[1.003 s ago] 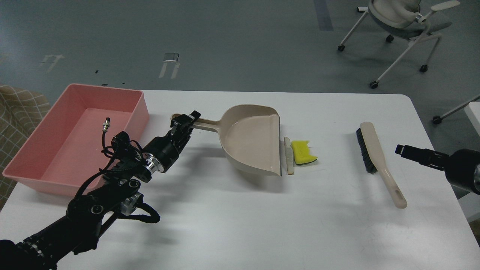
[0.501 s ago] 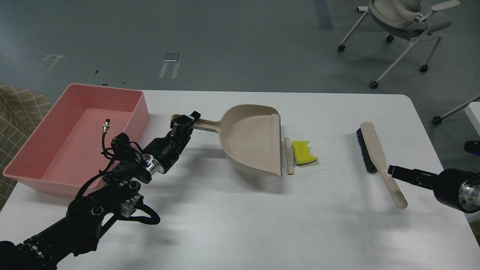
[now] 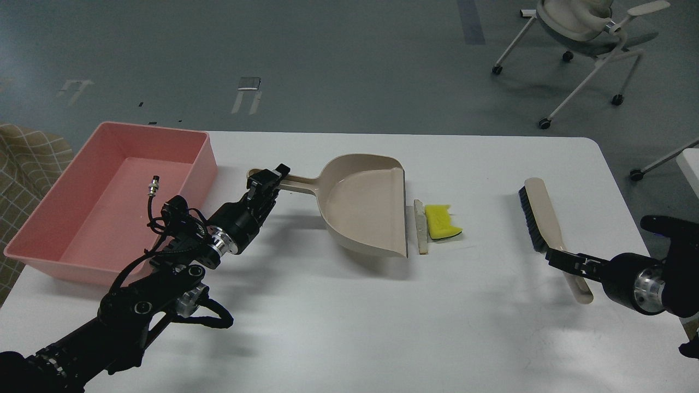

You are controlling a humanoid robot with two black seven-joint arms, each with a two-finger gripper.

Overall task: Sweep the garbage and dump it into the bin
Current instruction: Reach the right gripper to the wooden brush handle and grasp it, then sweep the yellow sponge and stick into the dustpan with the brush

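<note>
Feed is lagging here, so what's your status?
Left end effector on dustpan handle. Right end effector at brush handle, grip unclear. Sponge and strip unswept. Bin unobstructed.

White table, white wheeled chair on grey floor, checked fabric at left

Grey floor, white chair, maybe taped.

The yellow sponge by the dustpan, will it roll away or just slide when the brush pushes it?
The yellow sponge will probably slide, not roll: it looks flat and blocky, lying on the smooth white table. It looks small and foamy, so likely light and squashy. It might tumble over the thin beige strip between it and the dustpan.
</note>
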